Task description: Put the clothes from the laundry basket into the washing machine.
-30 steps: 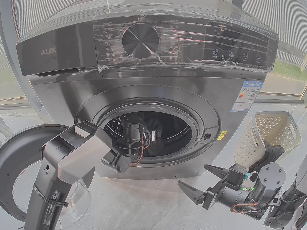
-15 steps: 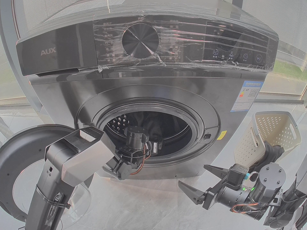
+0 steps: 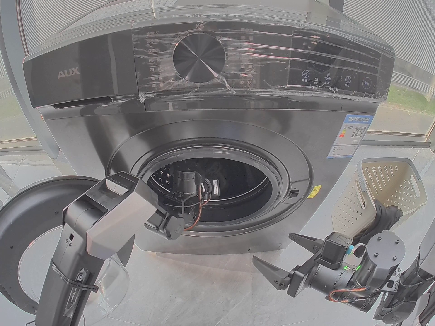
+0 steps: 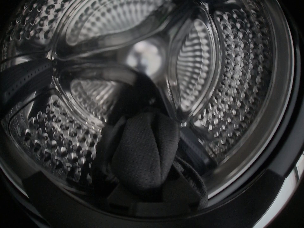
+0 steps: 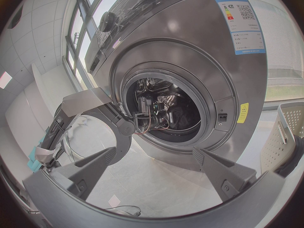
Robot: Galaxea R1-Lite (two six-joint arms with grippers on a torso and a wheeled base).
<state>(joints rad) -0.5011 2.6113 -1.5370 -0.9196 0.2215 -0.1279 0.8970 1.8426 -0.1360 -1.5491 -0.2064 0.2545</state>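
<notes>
Can't call the grip on the left claw (image 3: 213, 189), buried in the drum of the washing machine (image 3: 217, 127); dark garment (image 4: 144, 149) bunched just ahead. Right claw (image 3: 272, 247) spread wide, empty, low beside the laundry basket (image 3: 392, 177), dark clothes (image 3: 385, 218) inside.

Holding the left arm (image 3: 108, 213) stretched far forward on the left, and the right gripper (image 3: 272, 247) low and near on the right, fingers (image 3: 274, 270) spread wide apart.
</notes>
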